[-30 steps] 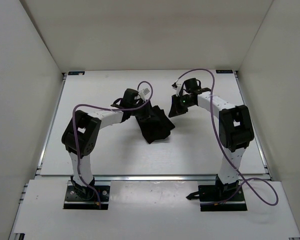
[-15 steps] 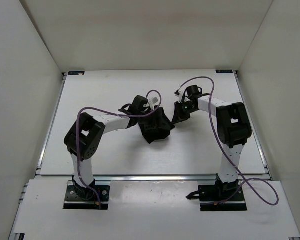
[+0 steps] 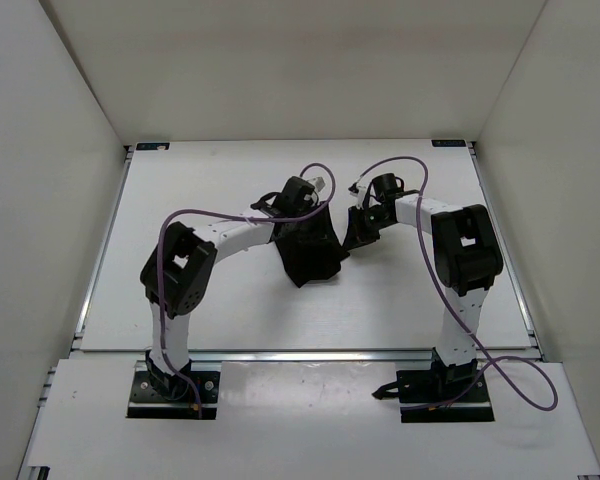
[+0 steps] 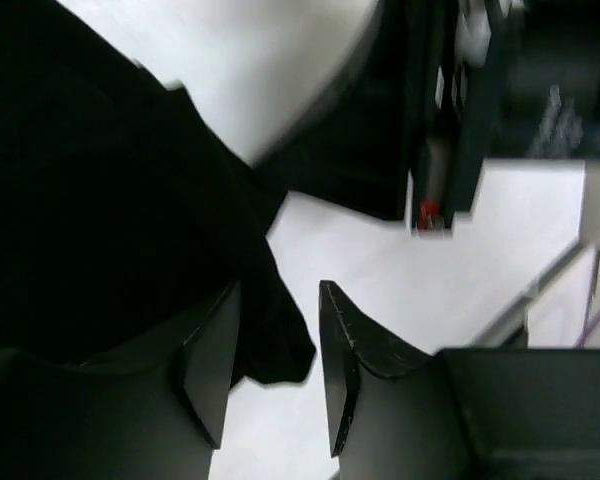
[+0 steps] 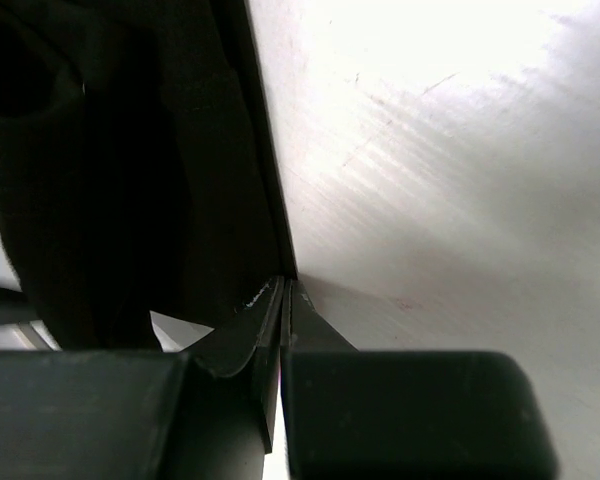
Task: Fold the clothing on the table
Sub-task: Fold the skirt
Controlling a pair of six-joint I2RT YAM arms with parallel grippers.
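Clothing (image 3: 310, 258): black cloth, matt, soft, limp. Table (image 3: 220, 300): white, matt, smooth, with faint fine scratches. Front rail (image 3: 310, 354): grey metal.

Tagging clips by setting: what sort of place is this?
Probably a lab test cell, not a home: a white table boxed in by plain white walls, a left arm and right arm bolted at its near edge, one black garment.

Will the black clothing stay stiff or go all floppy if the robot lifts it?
Probably floppy: the clothing lies bunched in soft folds on the table. Lifted by one corner, the rest would likely hang and drag. It looks thin, so it is probably light.
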